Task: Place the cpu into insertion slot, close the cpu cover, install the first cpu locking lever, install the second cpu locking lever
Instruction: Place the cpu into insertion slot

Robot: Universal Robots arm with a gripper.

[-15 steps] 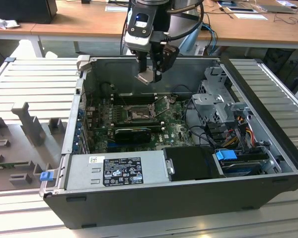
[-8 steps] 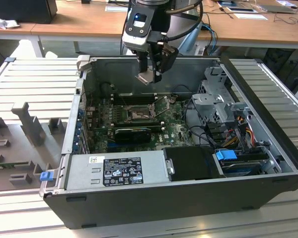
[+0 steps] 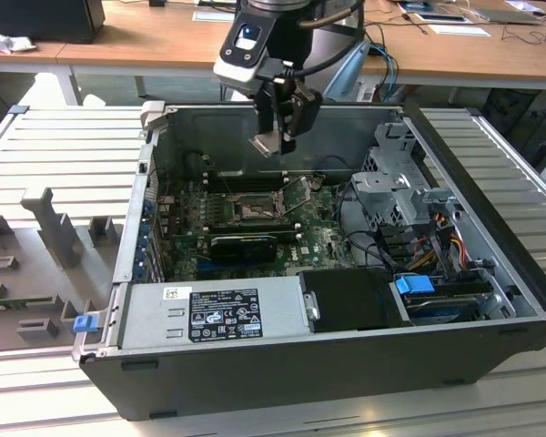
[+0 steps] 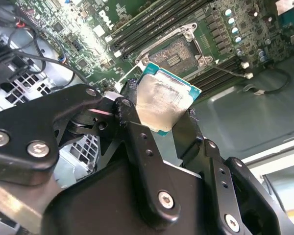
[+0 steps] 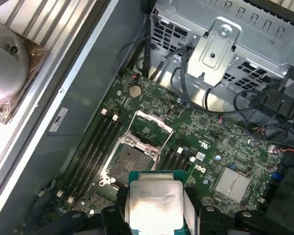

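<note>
Gripper (image 3: 278,138) was clenched on the cpu (image 3: 266,144), sitting upper centre of the exterior view, above the open computer case (image 3: 300,387). Chip was pinched by two opposite edges. In the second wrist view the black fingers (image 4: 132,120) flanked it on both sides, pale metal face toward the camera, green rim showing. It was clear of the board, touching nothing but the fingers, and in the exterior view it looked tilted, not level.

The socket (image 3: 250,211) lay below the gripper on the motherboard (image 3: 323,244). In the exterior view it sat lower in the frame and slightly toward the exterior view's left of the chip, so not straight under it by my read. The first wrist view had the socket (image 5: 132,164) just beyond the held cpu (image 5: 154,203). Its dark pin field was bare, no chip seated.

The cpu cover (image 5: 154,128) stood raised off the socket, swung open on the edge toward the drive cage (image 5: 220,46). Locking levers were thin metal bars at the socket's edges.

Chip is near square, so no real long axis. Its edges looked turned a bit against the socket's edges in the first wrist view, though that could be camera angle. Judgement: placing step under way, cpu carried over the socket but not lowered; cover and both levers not yet done.
</note>
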